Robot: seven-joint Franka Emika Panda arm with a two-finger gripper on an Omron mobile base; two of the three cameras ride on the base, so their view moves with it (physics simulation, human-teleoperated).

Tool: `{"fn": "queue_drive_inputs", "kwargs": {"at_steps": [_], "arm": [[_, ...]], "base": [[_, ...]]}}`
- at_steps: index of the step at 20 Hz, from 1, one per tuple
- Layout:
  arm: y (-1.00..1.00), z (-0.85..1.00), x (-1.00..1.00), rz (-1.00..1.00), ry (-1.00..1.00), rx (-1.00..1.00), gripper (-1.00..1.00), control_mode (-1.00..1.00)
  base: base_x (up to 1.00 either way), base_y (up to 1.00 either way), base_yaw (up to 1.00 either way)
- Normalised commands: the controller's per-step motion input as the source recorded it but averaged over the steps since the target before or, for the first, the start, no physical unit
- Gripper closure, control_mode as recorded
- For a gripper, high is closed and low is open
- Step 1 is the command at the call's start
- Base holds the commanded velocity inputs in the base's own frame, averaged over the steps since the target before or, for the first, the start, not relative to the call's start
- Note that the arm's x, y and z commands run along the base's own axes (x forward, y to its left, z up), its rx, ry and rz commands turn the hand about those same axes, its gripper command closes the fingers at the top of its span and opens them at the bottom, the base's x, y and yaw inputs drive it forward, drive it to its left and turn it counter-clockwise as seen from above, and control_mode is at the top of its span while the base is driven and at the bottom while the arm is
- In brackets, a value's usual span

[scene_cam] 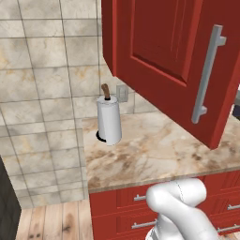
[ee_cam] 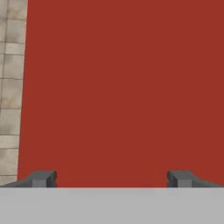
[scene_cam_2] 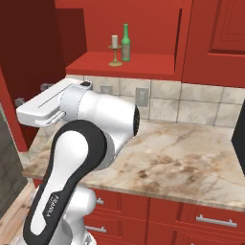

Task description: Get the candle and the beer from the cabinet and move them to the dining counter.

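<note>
The red cabinet stands open above the wall counter. On its lower shelf a cream candle on a brass holder stands just left of the green beer bottle, both upright. The cabinet's open door, with a long silver handle, swings out over the counter. My gripper is low and to the left of the shelf, well away from both things, facing a flat red panel. In the hand view the gripper is open, its fingertips far apart with nothing between them. The dining counter is out of view.
A white paper towel roll stands on the marbled wall counter near its left end. Red drawers run below it. Wall sockets sit in the tiled backsplash. A dark object cuts in at the right edge.
</note>
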Motion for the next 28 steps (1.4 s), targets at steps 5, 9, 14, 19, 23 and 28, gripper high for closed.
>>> {"fn": "queue_drive_inputs", "kwargs": {"at_steps": [5,9,14,19,23,28], "arm": [[0.86,-0.06,-0.08,-0.08,0.00,-0.02,-1.00,-1.00],[0.75,-0.02,-0.03,-0.08,0.00,-0.01,-1.00,-1.00],[0.43,0.00,0.00,-0.05,0.00,0.00,-1.00,-1.00],[0.35,0.00,0.00,-0.04,0.00,0.00,-1.00,-1.00],[0.36,0.00,0.00,-0.03,0.00,0.00,-1.00,-1.00],[0.09,0.00,0.00,-0.01,0.00,0.00,-1.00,-1.00]], "base": [[0.00,0.00,0.00],[0.00,0.00,0.00],[0.00,0.00,0.00],[0.00,0.00,0.00],[0.00,0.00,0.00],[0.00,0.00,0.00]]}}
